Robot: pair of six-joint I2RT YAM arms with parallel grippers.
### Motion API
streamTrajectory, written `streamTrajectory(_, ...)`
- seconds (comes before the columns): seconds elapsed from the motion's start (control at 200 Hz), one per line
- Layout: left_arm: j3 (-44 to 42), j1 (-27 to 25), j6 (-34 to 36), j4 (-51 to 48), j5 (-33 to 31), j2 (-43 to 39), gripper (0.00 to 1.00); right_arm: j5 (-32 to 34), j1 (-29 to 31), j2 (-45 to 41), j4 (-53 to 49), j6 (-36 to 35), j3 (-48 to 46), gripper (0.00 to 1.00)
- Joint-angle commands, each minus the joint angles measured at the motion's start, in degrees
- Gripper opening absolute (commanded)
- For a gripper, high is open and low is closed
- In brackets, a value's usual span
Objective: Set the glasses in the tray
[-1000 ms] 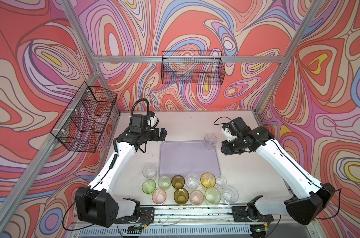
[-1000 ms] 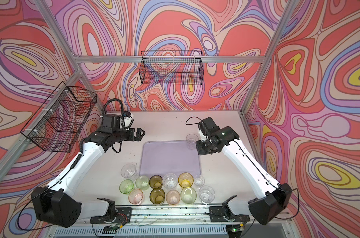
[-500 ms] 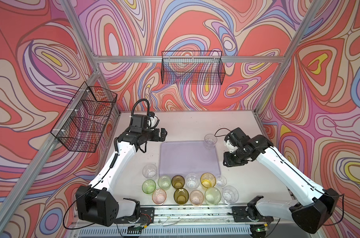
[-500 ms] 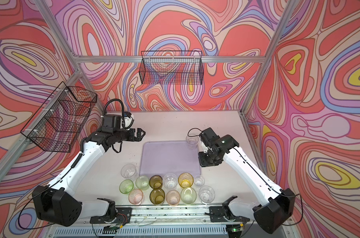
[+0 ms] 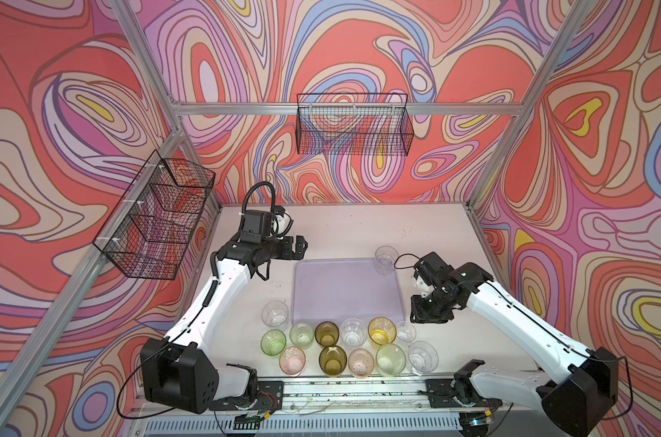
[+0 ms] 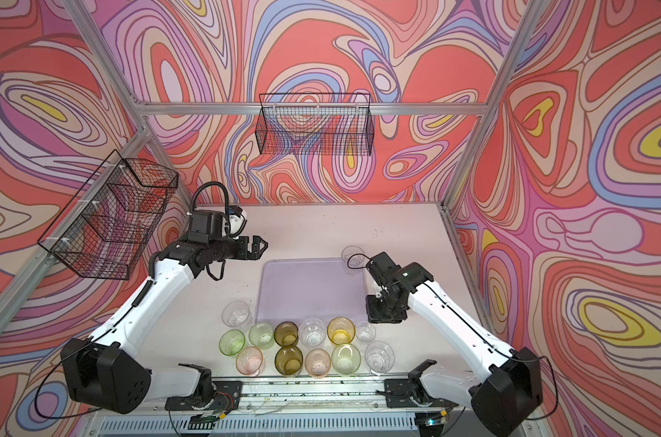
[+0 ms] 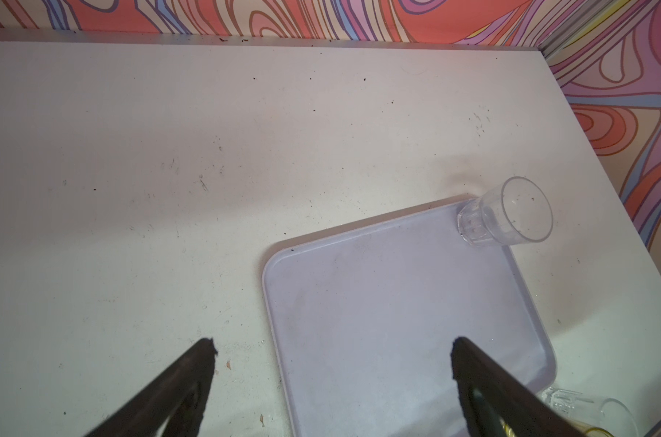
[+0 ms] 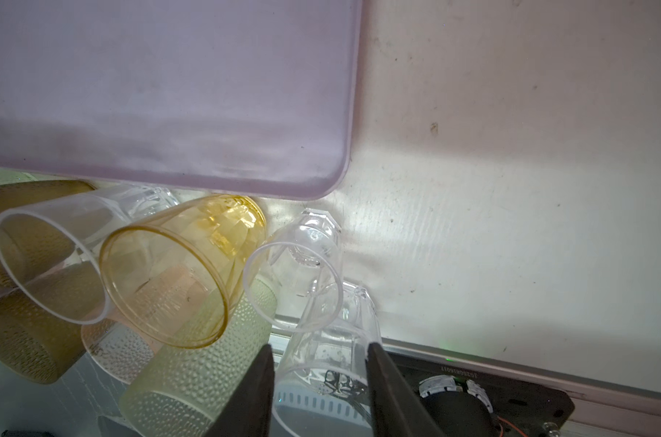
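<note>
The step in hand looks like lining up the right claw (image 5: 426,314) on the next glass. It hangs empty with its jaws partly apart, just off the near right corner of the lilac tray (image 5: 344,287). It is above and beside the small clear tumbler (image 5: 405,332), which ends the two rows of glasses standing on the worktop (image 5: 359,227). The amber tumbler (image 5: 382,330) crowds that one closely, so the jaws should widen, drop straight over the rim and close gently, sparing the neighbours. One clear tumbler (image 5: 385,259) already stands in the tray's far right corner. The left claw (image 7: 332,348) hovers wide open and empty near the tray's far left corner.
</note>
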Motion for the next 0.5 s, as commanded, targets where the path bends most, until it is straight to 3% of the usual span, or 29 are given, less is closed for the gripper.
streamTrajectory(0.0,0.73,0.37,-0.41,-1.35,1.39,0.46,1.00,-1.23,0.50,-0.37,2.58,1.83,-2.17,0.41)
streamTrajectory(0.496,2.26,0.38,-0.18,-2.61,10.66,2.43,1.00,-2.55,0.72,1.45,4.95,4.91,-5.37,0.39)
